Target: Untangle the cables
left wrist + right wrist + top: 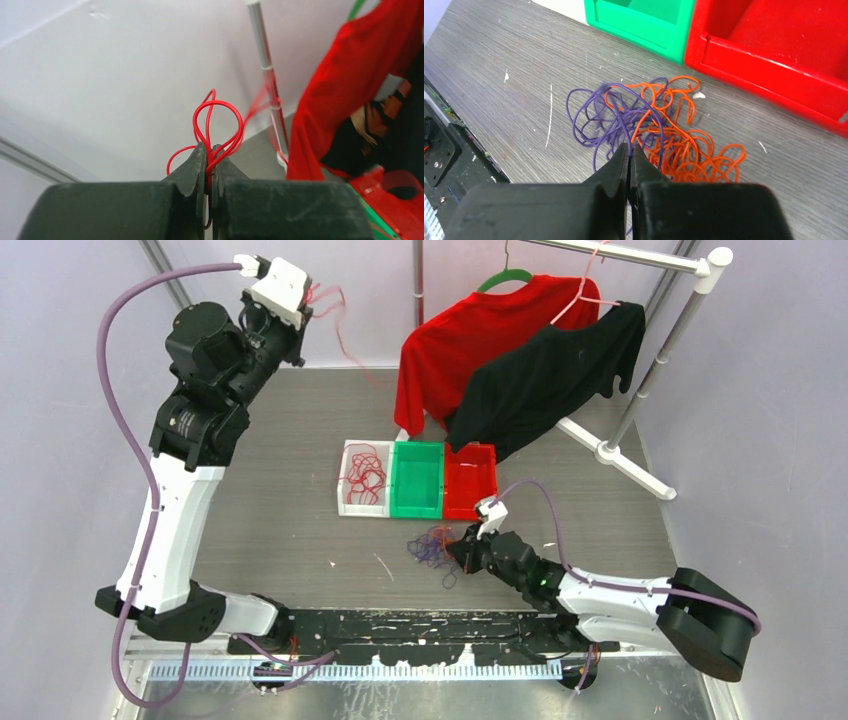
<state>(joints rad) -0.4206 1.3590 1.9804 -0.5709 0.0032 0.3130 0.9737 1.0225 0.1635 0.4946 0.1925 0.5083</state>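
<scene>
While the purple cable [596,117] and the orange cable [684,150] lie knotted in one loose heap on the tabletop [280,500], just in front of the green bin [415,510] and the red bin [470,510], a third red cable [218,117] hangs high at the far-left corner, well apart from them. More red strands sit coiled in the white bin [345,502]. Right claw [630,148]: closed at the near edge of the heap, a purple strand running down between its tips, so judged pinched on purple. Left claw [209,152]: closed on the looped red cable, raised clear of the tabletop. Key relation: the heap lies straight ahead of the right claw, toward the bins, its long axis crosswise to the claw, purple to its left and orange to its right, overlapping in the middle. Right arm is much the nearer. Judgement: the purple should come free only if drawn back and away from the orange side; risk is the orange dragging along.
</scene>
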